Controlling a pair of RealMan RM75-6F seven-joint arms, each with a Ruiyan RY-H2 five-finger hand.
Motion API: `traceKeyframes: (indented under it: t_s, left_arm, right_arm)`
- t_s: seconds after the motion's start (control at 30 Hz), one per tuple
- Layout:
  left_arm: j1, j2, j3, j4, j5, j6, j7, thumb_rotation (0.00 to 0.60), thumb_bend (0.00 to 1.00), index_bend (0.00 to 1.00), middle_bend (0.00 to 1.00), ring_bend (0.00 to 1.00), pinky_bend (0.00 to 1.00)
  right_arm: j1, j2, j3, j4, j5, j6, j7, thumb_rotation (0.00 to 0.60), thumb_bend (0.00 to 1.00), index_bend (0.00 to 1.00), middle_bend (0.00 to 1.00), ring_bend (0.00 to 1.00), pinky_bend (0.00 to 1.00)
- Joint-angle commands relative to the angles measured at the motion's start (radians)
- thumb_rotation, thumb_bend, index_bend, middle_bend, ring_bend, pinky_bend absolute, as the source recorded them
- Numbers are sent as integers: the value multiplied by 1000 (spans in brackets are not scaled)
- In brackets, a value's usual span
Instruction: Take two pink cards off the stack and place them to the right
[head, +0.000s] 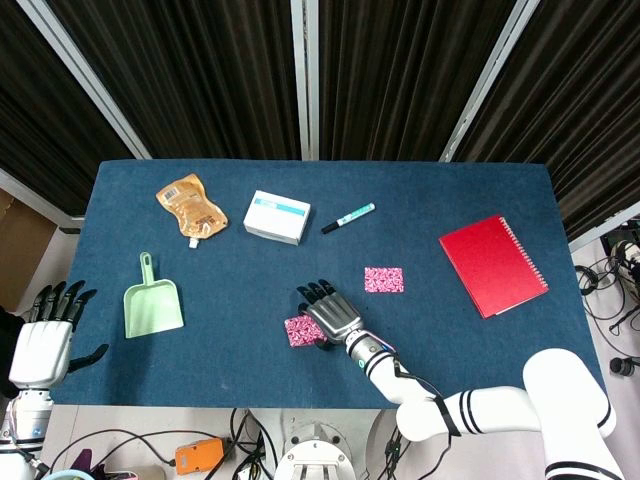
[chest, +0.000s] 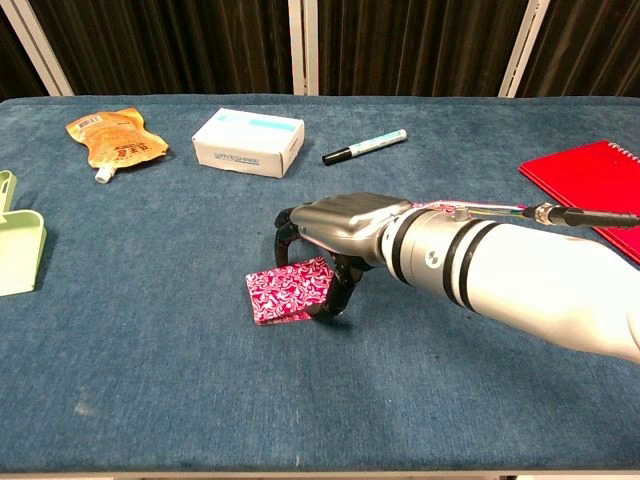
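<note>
The desk (head: 250, 290) is a rectangle covered in dark blue cloth. Toward its far left lies an orange pouch (head: 191, 206), spout pointing toward the near edge, and below it, near the left edge, a pale green dustpan (head: 152, 303) with its handle pointing to the far side. A white box (head: 277, 217) with a blue stripe lies just right of the pouch, and a marker (head: 348, 217) sits slanted beside the box. A red spiral notebook (head: 493, 265) lies well apart at the right. Near the middle, a single pink patterned card (head: 384, 279) lies flat, with the stack of pink cards (chest: 285, 291) to its lower left, closer to the near edge
</note>
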Motion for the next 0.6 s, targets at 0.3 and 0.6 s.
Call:
traceKeyframes:
  t_s: [0.3,0.6]
  left_arm:
    - [1,3,-2,-2,5,6,-2,600,80,167,86,0,0]
    - [-9,-1,-5,-3,17,3,-6,600,80,167,86,0,0]
  right_arm:
    - [-49,100,-4,-111,-88,34,87,600,605,514,114,0,21]
    - [-167,296,-62,-195,-190,104,203,600,605,514,114,0,21]
